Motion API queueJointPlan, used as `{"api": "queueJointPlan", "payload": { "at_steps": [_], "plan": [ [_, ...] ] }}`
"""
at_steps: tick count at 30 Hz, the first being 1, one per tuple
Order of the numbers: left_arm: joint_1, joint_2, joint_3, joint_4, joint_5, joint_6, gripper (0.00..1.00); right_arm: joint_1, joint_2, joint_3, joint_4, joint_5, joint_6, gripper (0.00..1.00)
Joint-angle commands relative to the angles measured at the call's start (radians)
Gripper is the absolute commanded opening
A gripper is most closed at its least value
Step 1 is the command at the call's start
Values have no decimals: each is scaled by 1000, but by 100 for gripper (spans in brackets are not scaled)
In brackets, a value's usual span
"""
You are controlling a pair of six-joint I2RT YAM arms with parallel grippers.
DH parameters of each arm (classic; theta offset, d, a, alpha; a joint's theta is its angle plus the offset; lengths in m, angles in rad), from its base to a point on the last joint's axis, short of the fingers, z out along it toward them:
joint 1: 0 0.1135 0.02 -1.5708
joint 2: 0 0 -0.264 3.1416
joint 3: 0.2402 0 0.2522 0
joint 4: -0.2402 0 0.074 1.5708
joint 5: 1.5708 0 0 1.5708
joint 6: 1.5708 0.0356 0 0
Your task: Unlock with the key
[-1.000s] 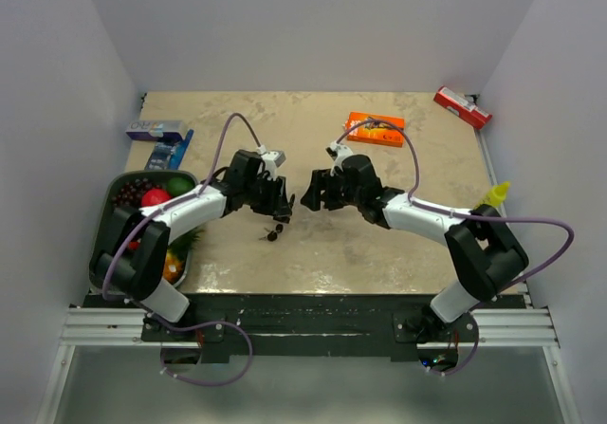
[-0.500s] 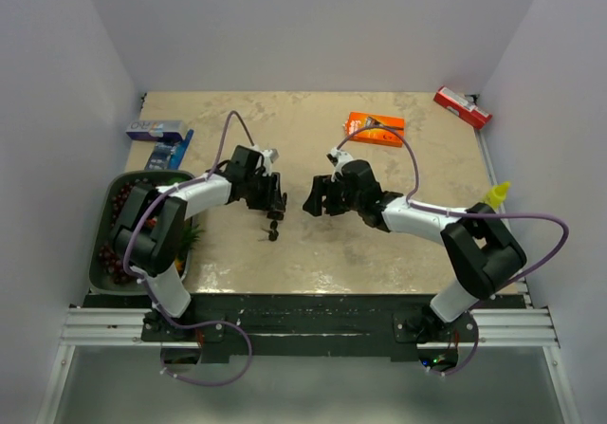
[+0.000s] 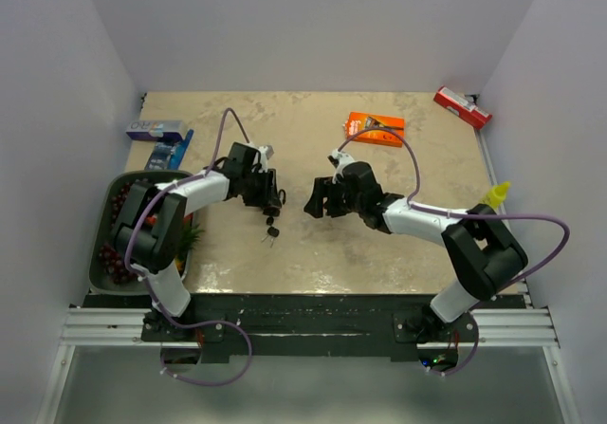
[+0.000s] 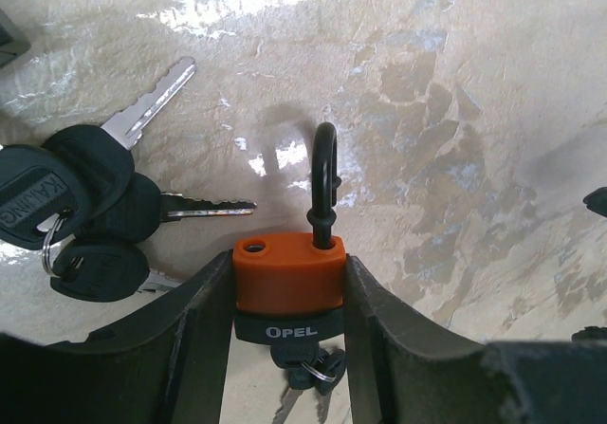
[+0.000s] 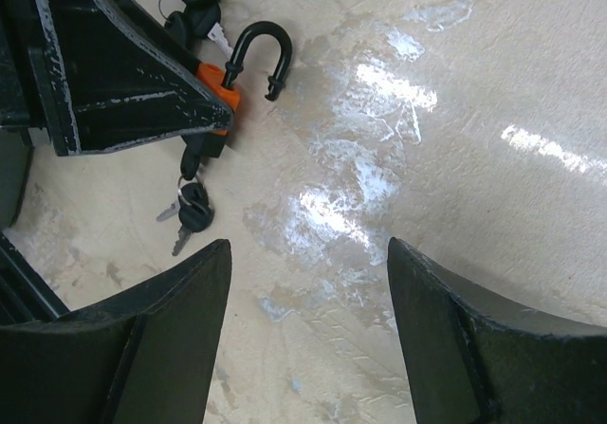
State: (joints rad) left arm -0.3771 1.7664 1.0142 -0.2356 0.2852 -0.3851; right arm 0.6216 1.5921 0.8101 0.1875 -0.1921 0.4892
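spare keys (image 4: 90,173) beside padlock (image 4: 287,274)

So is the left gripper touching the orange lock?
Touching. The left wrist view shows the left gripper pressed against both sides of the orange lock.

robot lab cell, plain white walls (image 3: 313,26), aluminium rail frame (image 3: 104,327), marbled tabletop (image 3: 285,120)

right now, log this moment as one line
left end effector: shut on padlock | shackle: open | key: in padlock base | spare keys: on table | right end effector: open, empty
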Motion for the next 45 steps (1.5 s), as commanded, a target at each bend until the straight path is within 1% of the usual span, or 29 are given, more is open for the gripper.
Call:
{"api": "queueJointPlan", "payload": {
  "at_steps": [1,7,10,13,14,16,17,18,19,21,22,24,25,28,33,34,35,37,38,39,41,45],
  "plan": [
    [7,25,32,-33,-67,5,0,0,-35,-8,26,22,-6,70],
    [-3,19,38,-39,-80,8,0,0,-43,-6,20,36,-9,70],
    [-26,11,41,-44,-98,15,4,1,-49,-6,9,60,-11,70],
    [-42,8,47,-51,-95,18,14,0,-52,-11,0,83,-12,70],
    [-43,7,47,-54,-86,20,21,1,-53,-14,-6,86,-12,70],
    [-43,-5,50,-56,-83,20,27,1,-58,-14,-11,92,-11,70],
    [-43,-10,50,-56,-83,20,34,1,-60,-14,-14,94,-9,70],
    [-43,-24,50,-56,-86,22,38,3,-61,-15,-16,98,-9,70],
    [-43,-30,50,-56,-87,20,45,4,-64,-15,-19,105,-8,70],
    [-43,-50,50,-54,-86,25,52,9,-66,-11,-23,111,-6,70],
    [-43,-59,49,-53,-83,23,58,10,-64,-8,-26,112,-3,70],
    [-43,-87,47,-45,-78,25,64,16,-63,-5,-28,115,0,70],
    [-43,-97,47,-42,-81,28,71,20,-60,0,-29,120,6,71],
    [-43,-146,46,-42,-102,48,79,35,-57,8,-36,134,22,70],
    [-26,-267,21,-13,-124,57,87,93,-40,40,-57,187,48,70],
    [-16,-286,15,-7,-124,51,90,104,-37,60,-72,191,52,70],
    [18,-318,5,-1,-121,43,91,118,-31,72,-80,227,52,70],
    [67,-350,-12,5,-100,14,92,153,-8,112,-100,252,61,70],
    [122,-379,-20,13,-92,3,92,164,2,127,-106,267,64,70],
    [147,-395,-25,16,-89,-4,93,187,29,142,-108,273,66,70],
    [196,-439,-28,15,-110,-9,93,220,58,198,-123,289,69,70],
    [213,-525,-39,9,-201,23,94,268,182,334,-184,350,75,70]
  ]
}}
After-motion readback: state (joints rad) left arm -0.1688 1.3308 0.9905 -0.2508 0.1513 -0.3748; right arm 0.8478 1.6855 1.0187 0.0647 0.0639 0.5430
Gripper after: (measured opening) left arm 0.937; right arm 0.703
